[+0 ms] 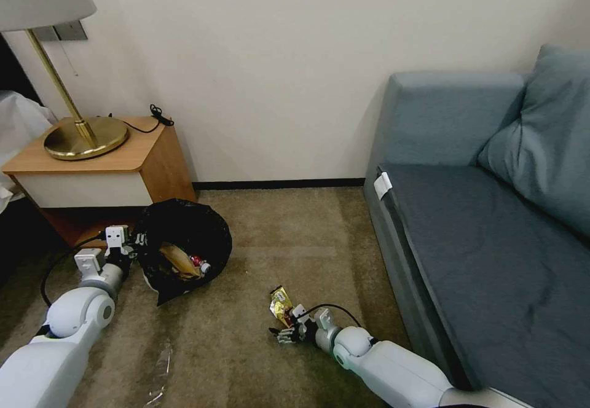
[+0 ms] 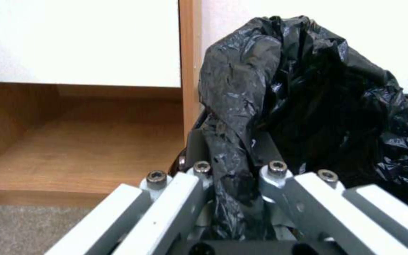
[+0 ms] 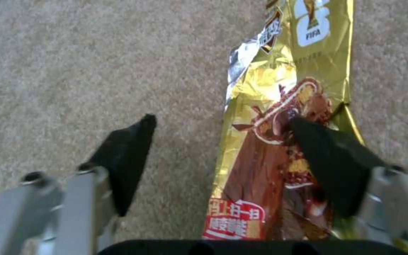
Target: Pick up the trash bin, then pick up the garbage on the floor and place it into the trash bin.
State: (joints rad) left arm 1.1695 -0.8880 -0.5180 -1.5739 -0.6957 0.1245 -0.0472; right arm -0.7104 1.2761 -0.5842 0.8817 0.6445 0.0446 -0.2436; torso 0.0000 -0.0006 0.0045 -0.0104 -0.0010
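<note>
Wrapper (image 3: 279,141), gold foil flat on the carpet (image 3: 95,63) between the right gripper's (image 3: 225,159) spread jaws, looks light, crinkly, slippery, best pinched mid-length; left gripper (image 2: 234,177) clamps the bin's (image 1: 183,249) bag rim.

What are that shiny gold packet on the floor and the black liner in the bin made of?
The gold wrapper looks like metallised plastic film: glossy, with a silvery inside where it is torn and sharp creases. The open right gripper straddles it. The black bag lining the trash bin looks like thin plastic: crinkled with soft sheen. The left gripper pinches it.
</note>
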